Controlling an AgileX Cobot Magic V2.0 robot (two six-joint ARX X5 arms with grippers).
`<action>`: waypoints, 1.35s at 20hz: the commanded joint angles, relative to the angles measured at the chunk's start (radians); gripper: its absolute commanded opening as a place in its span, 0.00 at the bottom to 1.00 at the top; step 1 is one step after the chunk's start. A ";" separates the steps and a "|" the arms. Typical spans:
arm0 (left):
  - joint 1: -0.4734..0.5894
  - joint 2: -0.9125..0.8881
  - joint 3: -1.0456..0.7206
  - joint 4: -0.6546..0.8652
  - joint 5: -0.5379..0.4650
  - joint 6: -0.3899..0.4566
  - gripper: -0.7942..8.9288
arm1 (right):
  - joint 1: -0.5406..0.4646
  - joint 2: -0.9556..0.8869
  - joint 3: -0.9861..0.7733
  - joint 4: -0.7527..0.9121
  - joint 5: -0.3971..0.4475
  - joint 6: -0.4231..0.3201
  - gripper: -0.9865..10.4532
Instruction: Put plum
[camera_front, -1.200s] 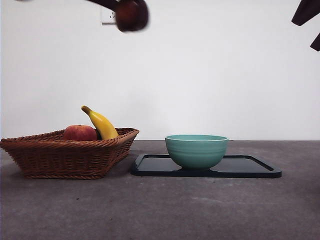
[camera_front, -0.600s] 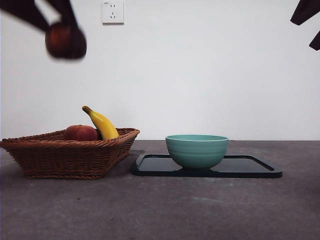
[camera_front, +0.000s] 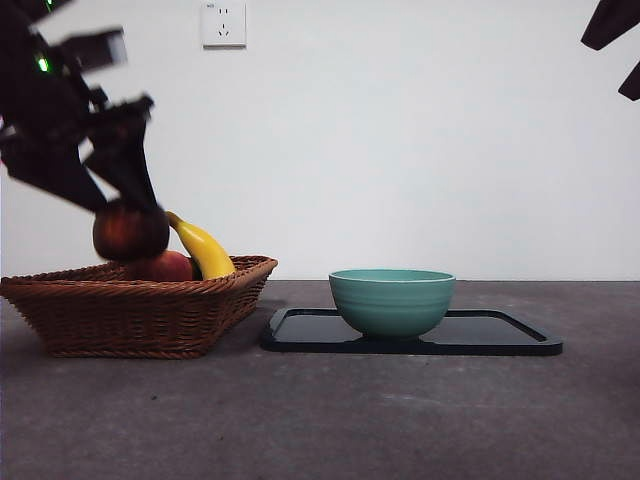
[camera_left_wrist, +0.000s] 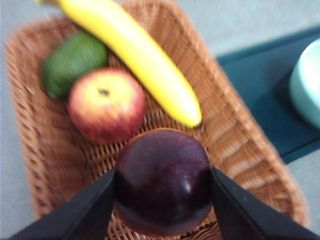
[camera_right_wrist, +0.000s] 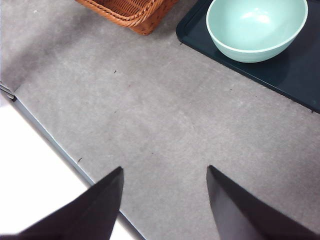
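Plum: the dark maroon plum is gripped between the two black jaws of the left gripper, one jaw pressed to each side of the fruit. In the front view the plum hangs just above the rim of the wicker basket, over its inside.

Left gripper: clamped on the plum, it comes down into the front view from the upper left as a big dark shape, blurred there.

Basket contents: a red-and-yellow apple lies just beside the plum in the left wrist view; whether the two touch cannot be told. A yellow banana runs slantwise across the basket floor, and a green avocado-like fruit sits by the apple, toward the far corner. From the front, the apple and the banana show above the rim.

Basket: brown woven wicker, standing on the grey table, just beside the tray.

Tray and bowl: a dark flat tray carries a teal bowl, upright, nothing visible inside it in the right wrist view.

Right gripper: waiting well apart from the basket, its jaws spread wide over bare table, holding nothing.

Backdrop: a white wall with a socket.
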 joint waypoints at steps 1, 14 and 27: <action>-0.002 0.068 0.007 0.034 -0.002 0.018 0.30 | 0.005 0.005 0.006 0.010 0.000 -0.011 0.32; -0.005 0.192 0.007 0.084 -0.001 0.003 0.42 | 0.005 0.005 0.006 0.025 0.000 -0.011 0.32; -0.006 0.066 0.017 0.077 0.000 -0.068 0.47 | 0.005 0.005 0.006 0.041 0.000 -0.011 0.32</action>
